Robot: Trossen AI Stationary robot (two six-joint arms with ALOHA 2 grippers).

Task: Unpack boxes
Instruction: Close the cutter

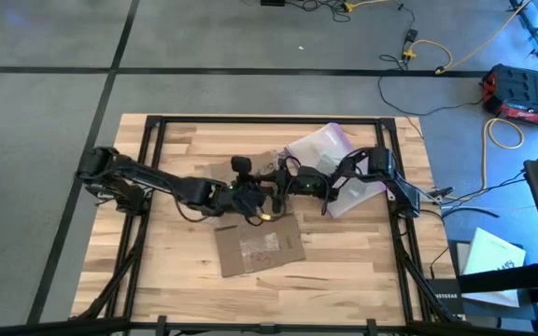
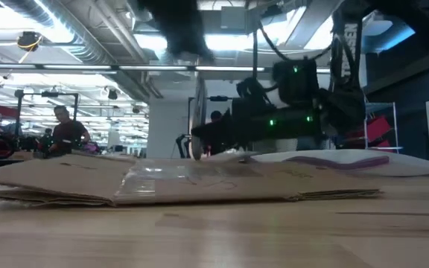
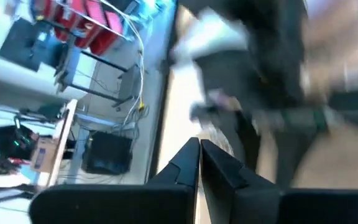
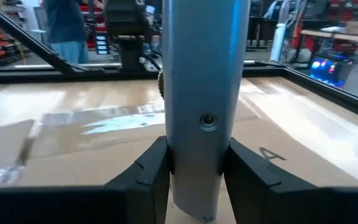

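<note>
A flattened brown cardboard box with clear tape lies flat on the table near the middle; it also shows in the low view and beyond my right fingers. Part of the box lies under the arms. My right gripper, reaching level from the table's right, is shut on a grey knife-like tool. My left gripper, coming from the table's left, is shut with nothing between its fingers and hangs above the table. My right gripper pinches the grey tool's flat body between its two fingers, one on each long edge, a little below the screw. The fingers reach level from the table's right and point across the upright tool. The tool juts up above the fingers, clear of the cardboard.
A clear plastic bag with a purple zip edge lies at the table's far right, under the right arm. A black frame borders the tabletop. Bare wood shows at the near left. People show in the room behind.
</note>
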